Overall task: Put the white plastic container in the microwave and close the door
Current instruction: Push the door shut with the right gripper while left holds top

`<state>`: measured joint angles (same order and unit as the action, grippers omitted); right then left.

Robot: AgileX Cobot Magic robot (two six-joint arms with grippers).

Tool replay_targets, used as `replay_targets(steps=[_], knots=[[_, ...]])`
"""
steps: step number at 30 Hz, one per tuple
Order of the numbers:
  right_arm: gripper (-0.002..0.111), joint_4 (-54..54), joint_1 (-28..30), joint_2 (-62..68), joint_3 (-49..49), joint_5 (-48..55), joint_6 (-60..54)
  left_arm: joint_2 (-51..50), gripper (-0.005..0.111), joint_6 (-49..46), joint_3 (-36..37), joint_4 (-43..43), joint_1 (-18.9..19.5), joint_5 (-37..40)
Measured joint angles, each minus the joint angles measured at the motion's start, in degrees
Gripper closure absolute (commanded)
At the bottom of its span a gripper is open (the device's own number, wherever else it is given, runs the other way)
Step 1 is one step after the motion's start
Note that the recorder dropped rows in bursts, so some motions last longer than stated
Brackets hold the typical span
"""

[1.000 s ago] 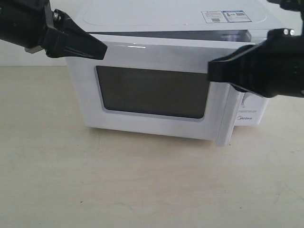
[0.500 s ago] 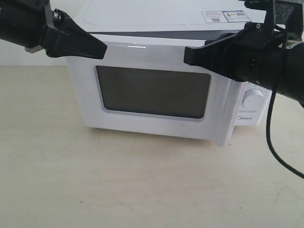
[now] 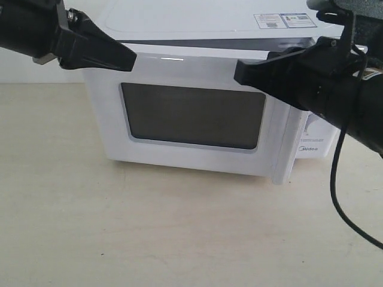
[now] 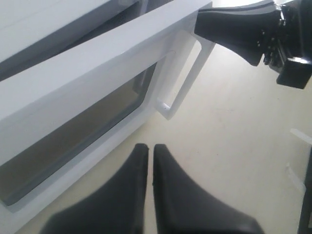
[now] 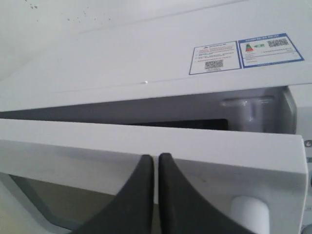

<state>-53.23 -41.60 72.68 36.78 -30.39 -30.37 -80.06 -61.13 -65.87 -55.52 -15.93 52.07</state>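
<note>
1. Right now the microwave (image 3: 197, 21) stands toward the back edge of the pale counter (image 3: 119, 227), its front facing the exterior view.
2. Its door (image 3: 191, 70) is nearly but not fully shut: a dark gap runs between the door's top edge and the body, and the side with the vertical handle (image 3: 284, 149) stands slightly proud of the control panel.
3. The dark window (image 3: 191, 116) shows nothing of the inside, so I cannot tell where the white plastic container is.
4. The left gripper (image 3: 130, 60) hangs by the door's upper corner on the hinge side, its two black fingers (image 4: 136, 170) pressed together on nothing; its wrist view shows them off the door, over bare counter.
5. The right gripper (image 3: 238, 70) has its fingers together and empty too, with the tip against the door's front near the upper corner on the handle side.
6. A black cable (image 3: 335, 179) droops from the right arm in front of the control panel.
7. Two printed stickers (image 3: 284, 21) lie on the microwave's top near its front edge, toward the right.
</note>
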Motion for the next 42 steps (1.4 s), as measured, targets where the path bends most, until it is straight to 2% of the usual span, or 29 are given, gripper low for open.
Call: replay_targets(steps=[15, 27, 42], knots=[[0.108, -1.49, -0.1, 2.96, 0.0, -0.04, 1.12, 0.0, 0.102, 0.0, 0.0, -0.34, 0.0, 1.41], [0.108, -1.49, -0.1, 5.23, -0.09, -8.08, 2.79, 0.0, 0.102, 0.0, 0.0, -1.88, 0.0, 1.53], [0.108, -1.51, -0.1, 10.06, 0.21, -10.53, 5.61, 0.0, 0.102, 0.0, 0.0, -5.49, 0.0, 2.68]])
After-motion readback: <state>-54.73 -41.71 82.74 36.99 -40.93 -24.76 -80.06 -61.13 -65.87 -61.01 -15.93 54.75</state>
